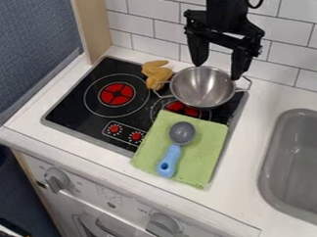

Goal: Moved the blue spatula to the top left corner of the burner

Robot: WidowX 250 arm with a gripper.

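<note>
The gripper [215, 72] hangs open over the metal pot at the back right of the stove, its two fingers wide apart with nothing between them. A blue-handled spatula [169, 161] with a grey, spoon-like head lies on a green cloth [207, 160] at the front right of the stove, the head toward the back. The black cooktop [78, 116] has a left burner [117, 94] with a red centre and a right burner [175, 106] partly covered by the pot and the cloth.
A metal pot [204, 87] with two handles stands on the back right of the cooktop. To its left lies a brownish-yellow toy [157, 74]. The grey sink [300, 159] is at the right, and a tiled wall [155, 30] rises behind the counter.
</note>
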